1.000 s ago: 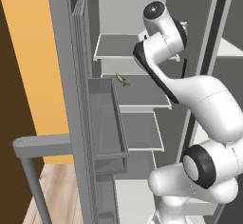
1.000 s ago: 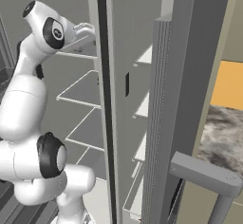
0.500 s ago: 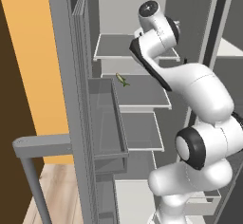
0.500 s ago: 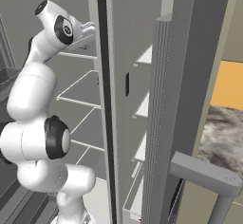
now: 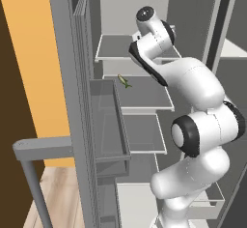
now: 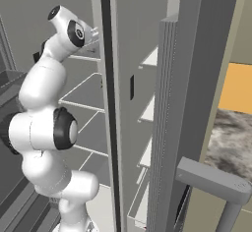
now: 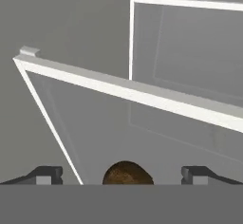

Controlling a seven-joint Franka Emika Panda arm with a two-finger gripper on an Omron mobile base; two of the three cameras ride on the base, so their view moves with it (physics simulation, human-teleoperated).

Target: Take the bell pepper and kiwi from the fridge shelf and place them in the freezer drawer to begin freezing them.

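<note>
dull brown oval kiwi (image 7: 127, 172) on grey white-edged fridge shelf (image 7: 142, 95); thin green-yellow item (image 5: 124, 81) on grey shelf

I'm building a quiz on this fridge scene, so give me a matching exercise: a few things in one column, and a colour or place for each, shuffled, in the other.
Things:
1. kiwi
2. thin green-yellow item
3. door bin
4. end effector

Descriptions:
A. lies on a middle shelf, left base view
B. dark tips wide apart, open
C. brown, low between the fingertips, hand view
D. grey box on the open door's inner side

Pairs: 1-C, 2-A, 3-D, 4-B
</note>
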